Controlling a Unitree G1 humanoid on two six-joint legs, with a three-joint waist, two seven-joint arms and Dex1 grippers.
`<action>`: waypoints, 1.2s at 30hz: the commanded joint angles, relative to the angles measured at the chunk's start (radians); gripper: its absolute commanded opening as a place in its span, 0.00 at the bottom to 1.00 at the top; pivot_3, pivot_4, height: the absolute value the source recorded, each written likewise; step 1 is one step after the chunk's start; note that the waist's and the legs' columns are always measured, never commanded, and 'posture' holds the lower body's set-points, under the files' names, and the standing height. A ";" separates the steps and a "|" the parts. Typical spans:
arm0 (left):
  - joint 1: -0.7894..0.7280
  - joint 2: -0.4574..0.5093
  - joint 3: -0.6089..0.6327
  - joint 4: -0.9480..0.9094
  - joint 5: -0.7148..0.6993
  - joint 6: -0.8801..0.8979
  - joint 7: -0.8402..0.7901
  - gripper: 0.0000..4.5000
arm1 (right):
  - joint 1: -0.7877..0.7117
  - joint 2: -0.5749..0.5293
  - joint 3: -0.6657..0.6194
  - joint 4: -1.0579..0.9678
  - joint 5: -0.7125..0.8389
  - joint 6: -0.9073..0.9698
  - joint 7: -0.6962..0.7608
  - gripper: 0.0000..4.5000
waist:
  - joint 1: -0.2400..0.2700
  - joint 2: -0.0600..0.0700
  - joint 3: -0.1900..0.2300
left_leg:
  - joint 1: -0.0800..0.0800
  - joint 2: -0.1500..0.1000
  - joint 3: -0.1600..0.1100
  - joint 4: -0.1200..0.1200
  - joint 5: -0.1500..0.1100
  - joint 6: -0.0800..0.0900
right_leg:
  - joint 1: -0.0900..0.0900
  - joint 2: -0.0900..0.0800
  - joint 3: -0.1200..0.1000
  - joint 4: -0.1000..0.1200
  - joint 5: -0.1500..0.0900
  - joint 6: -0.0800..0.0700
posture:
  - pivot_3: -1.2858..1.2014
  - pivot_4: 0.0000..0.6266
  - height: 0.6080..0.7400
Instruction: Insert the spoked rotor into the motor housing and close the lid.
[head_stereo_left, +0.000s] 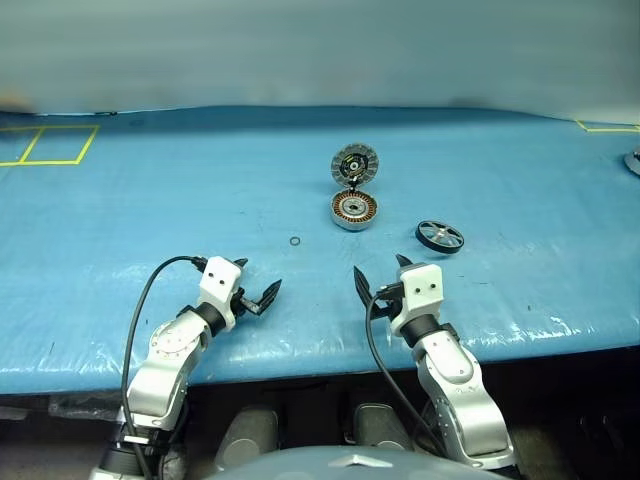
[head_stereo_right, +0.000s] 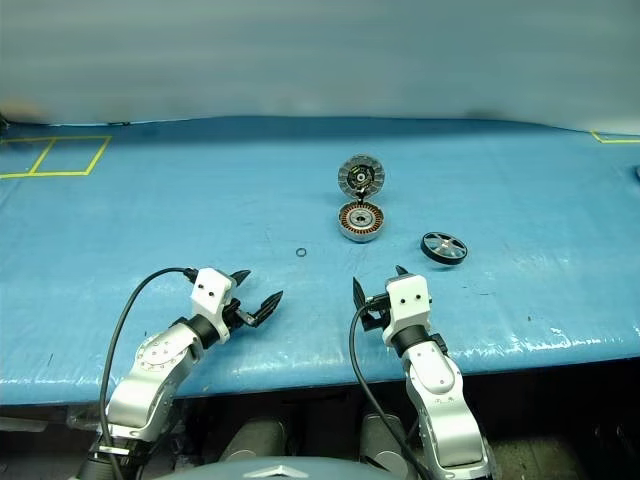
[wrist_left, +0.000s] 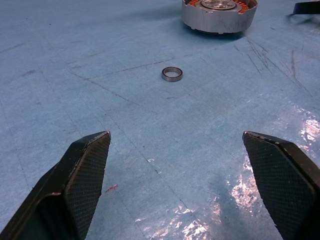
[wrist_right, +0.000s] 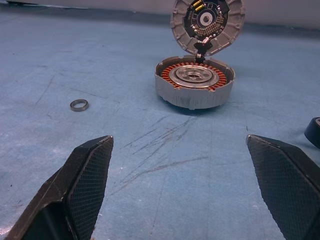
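— On the blue surface (head_stereo_left: 120, 220), what's where?
— Left end effector (head_stereo_left: 255, 283) wide, empty; small ring (head_stereo_left: 295, 241); right end effector (head_stereo_left: 380, 274) wide, empty.
— Beyond?
— Motor housing (head_stereo_left: 354, 210), lid (head_stereo_left: 355, 163) upright; spoked rotor (head_stereo_left: 439, 237) right of it.

A round, shallow silver-grey metal motor housing (wrist_right: 194, 88) sits flat on a blue counter (head_stereo_left: 150, 210), open at the top, showing a ring of copper-coloured windings around a silver centre. Its round grey lid (wrist_right: 207, 25) stands upright behind it, joined at the far rim by a small hinge, its dark inner face with grey radial segments turned toward the viewer. A small flat black spoked rotor with a silvery centre (head_stereo_left: 439, 236) lies flat on the counter, near the housing's right side and apart from it.
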 joint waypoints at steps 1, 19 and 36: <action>-0.009 0.002 0.003 -0.007 0.005 -0.012 -0.003 1.00 | -0.009 0.004 -0.002 -0.011 -0.001 -0.025 -0.005 0.99 | 0.000 0.000 0.000 | 0.000 0.000 0.000 0.000 0.000 0.000 | 0.000 0.000 0.000 0.000 0.000 0.000 | 0.52 0.24 1.00; -0.013 -0.006 -0.003 0.004 0.004 -0.016 -0.010 1.00 | -0.018 -0.009 0.006 -0.004 -0.010 -0.007 0.006 0.99 | 0.000 0.000 0.000 | 0.000 0.000 0.000 0.000 0.000 0.000 | 0.000 0.000 0.000 0.000 0.000 0.000 | 0.52 0.24 1.00; -0.015 -0.013 -0.010 0.006 0.005 -0.017 -0.010 1.00 | -0.087 -0.083 0.018 -0.028 -0.013 0.173 0.064 0.99 | 0.000 0.000 0.000 | 0.000 0.000 0.000 0.000 0.000 0.000 | 0.000 0.000 0.000 0.000 0.000 0.000 | 0.52 0.24 1.00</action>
